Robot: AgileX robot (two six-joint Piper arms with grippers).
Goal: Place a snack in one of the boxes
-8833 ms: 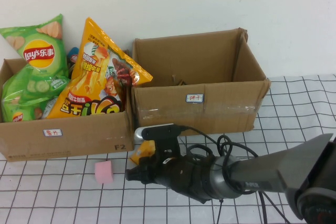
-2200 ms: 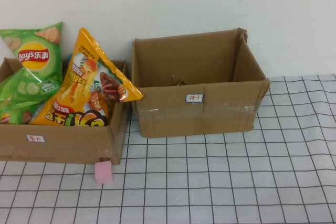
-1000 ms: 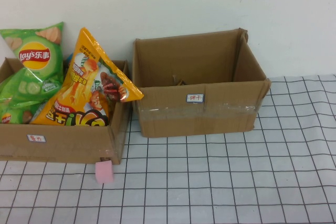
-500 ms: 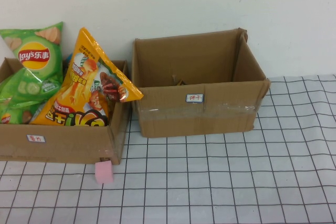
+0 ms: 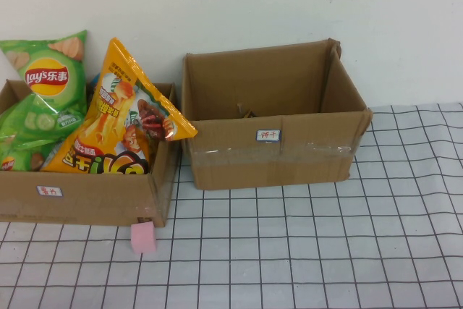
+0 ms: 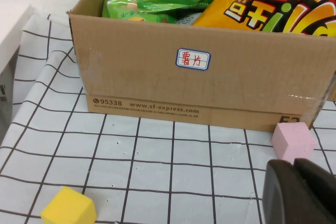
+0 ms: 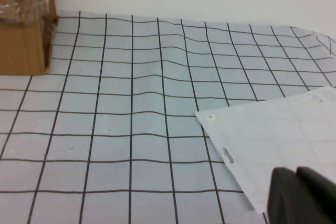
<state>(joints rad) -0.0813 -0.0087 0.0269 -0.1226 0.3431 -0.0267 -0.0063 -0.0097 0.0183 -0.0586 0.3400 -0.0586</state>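
Note:
Two open cardboard boxes stand at the back. The left box [image 5: 94, 197] holds green Lay's bags [image 5: 45, 77] and a big orange snack bag [image 5: 123, 124]; it also shows in the left wrist view [image 6: 157, 93]. The right box [image 5: 275, 153] is open, and only a small dark tip [image 5: 246, 113] shows inside it. Neither arm shows in the high view. My left gripper [image 6: 294, 162] is shut and empty, well above the cloth before the left box, near a pink cube [image 6: 293, 140]. My right gripper [image 7: 295, 170] is shut and empty over a white sheet [image 7: 273, 140].
A pink cube [image 5: 142, 237] lies on the grid cloth [image 5: 304, 251] in front of the left box. A yellow cube [image 6: 69, 212] lies nearer the left arm. The right box's corner [image 7: 23, 30] is far from the right gripper.
The right arm, which reached in front of the boxes 8.8 s ago, has left the high view. The left box and its bags sit further left. Nothing has moved in the last second.

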